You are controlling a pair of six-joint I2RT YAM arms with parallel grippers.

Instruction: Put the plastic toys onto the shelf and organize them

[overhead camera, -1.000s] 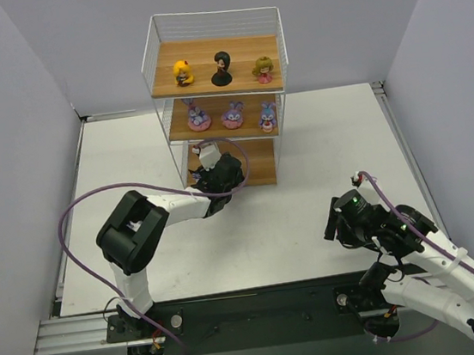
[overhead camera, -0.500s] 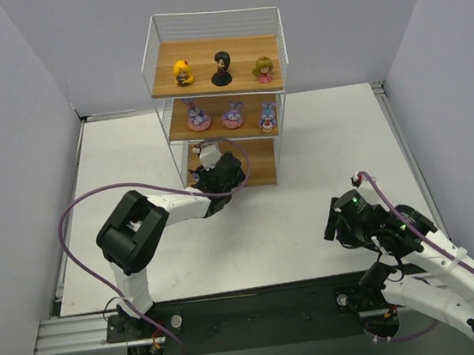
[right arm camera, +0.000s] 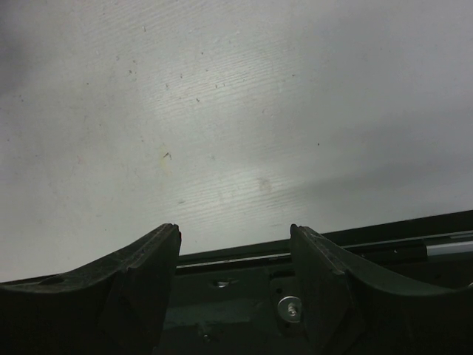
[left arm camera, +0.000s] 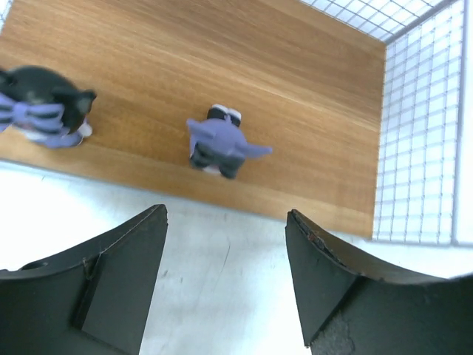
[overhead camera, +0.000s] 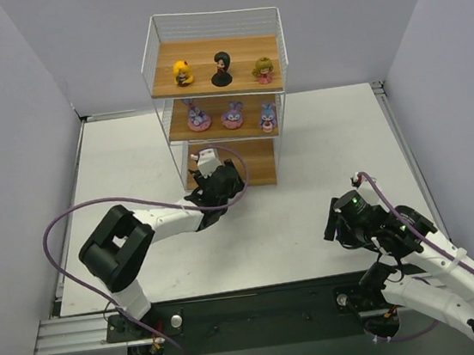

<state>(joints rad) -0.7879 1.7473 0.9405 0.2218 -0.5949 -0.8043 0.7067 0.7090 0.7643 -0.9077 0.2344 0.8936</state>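
Observation:
The shelf point(overhead camera: 239, 52) stands at the back of the table. Its top board carries a yellow doll point(overhead camera: 182, 72), a black one point(overhead camera: 222, 68) and an olive-pink one point(overhead camera: 264, 70). Three purple-pink bunnies point(overhead camera: 233, 115) line the middle board. In the left wrist view, two dark blue-purple figures stand on the bottom board point(left arm camera: 295, 96): one in the middle point(left arm camera: 219, 144), one at the left edge point(left arm camera: 44, 111). My left gripper point(left arm camera: 225, 213) hovers open over the white table just in front of that board, holding nothing. My right gripper point(right arm camera: 234, 229) is open and empty, well apart from the shelf.
The rack's white wire side point(left arm camera: 421, 133) rises to the right of the left gripper. The right gripper point(overhead camera: 340, 227) hangs low over the table near the black base rail point(right arm camera: 295, 296). Grey walls enclose the white table point(overhead camera: 321, 158) on three sides.
The left arm has drawn back from the bottom tier toward the near side, its jaws spreading a little wider. The middle blue-purple figure stands free on the board. The right arm has not moved.

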